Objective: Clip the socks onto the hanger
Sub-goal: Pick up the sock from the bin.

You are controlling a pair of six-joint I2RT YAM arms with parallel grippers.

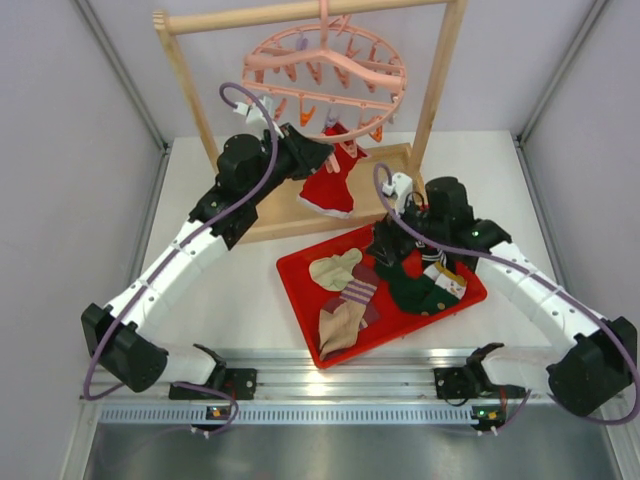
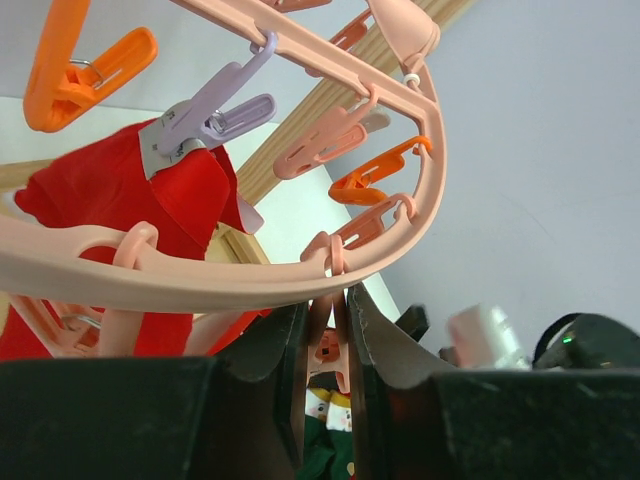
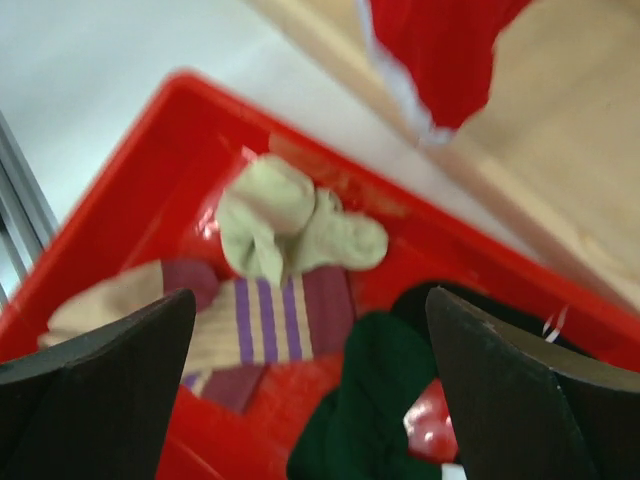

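Step in hand, as I judge it: one red sock [image 1: 328, 185] hangs clipped on the round pink plastic drying hanger [image 1: 325, 60] under the wooden frame rack [image 1: 440, 80]. My left gripper [image 2: 327, 320] is pinched narrow on a dangling pink peg [image 2: 326, 350], apparently readying it for another sock. Red plastic tray [image 1: 296, 275] on the white table [image 1: 220, 290], contents: cream sock [image 1: 335, 268], tan sock with purple patches [image 1: 350, 300], dark green sock [image 1: 415, 290], black sock with white stripes [image 1: 440, 268]. My right gripper [image 3: 310, 300] hovers over that tray, jaws spread wide and empty; the next move calls for lowering onto one sock and pinching it clear of the others.
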